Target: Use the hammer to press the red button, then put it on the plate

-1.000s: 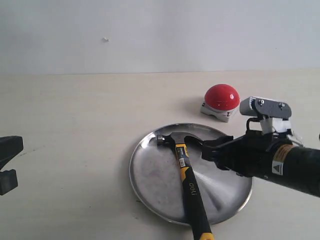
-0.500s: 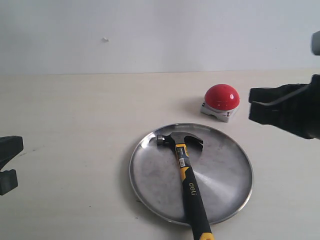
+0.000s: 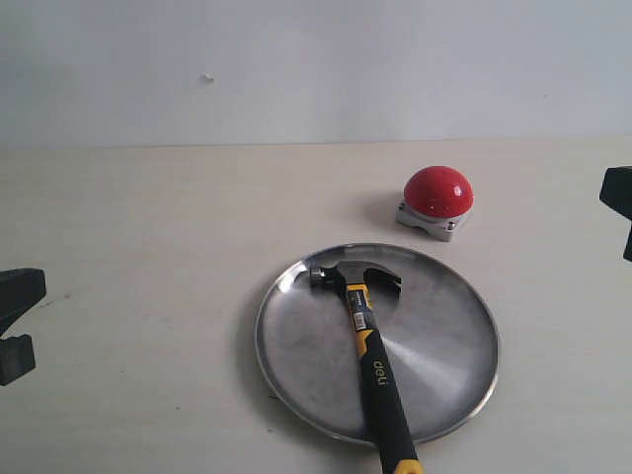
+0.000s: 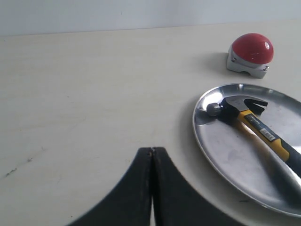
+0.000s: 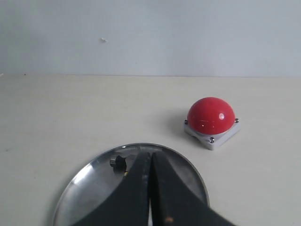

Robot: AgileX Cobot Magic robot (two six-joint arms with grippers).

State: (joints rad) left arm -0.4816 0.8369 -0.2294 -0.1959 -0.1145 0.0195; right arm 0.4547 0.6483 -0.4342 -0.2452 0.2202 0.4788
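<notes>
The hammer (image 3: 367,346) lies flat on the silver plate (image 3: 296,346), its dark head (image 3: 341,276) toward the far rim and its yellow end past the near rim. Nothing holds it. The red button (image 3: 437,193) sits on the table just beyond the plate. My right gripper (image 3: 620,202) shows only as a dark tip at the right edge, clear of the plate. Its wrist view shows the fingers (image 5: 150,155) shut and empty, with the plate (image 5: 84,181) and button (image 5: 210,117) ahead. My left gripper (image 3: 28,318) rests at the left edge, shut and empty (image 4: 151,150).
A pale tabletop (image 3: 148,227) runs back to a white wall (image 3: 316,69). In the left wrist view the hammer (image 4: 254,125), the plate rim (image 4: 197,132) and the button (image 4: 251,49) all lie off to one side of the left gripper.
My right arm has drawn back from over the plate to the right edge of the exterior view. The hammer stays where it lay. The left gripper has not moved.
</notes>
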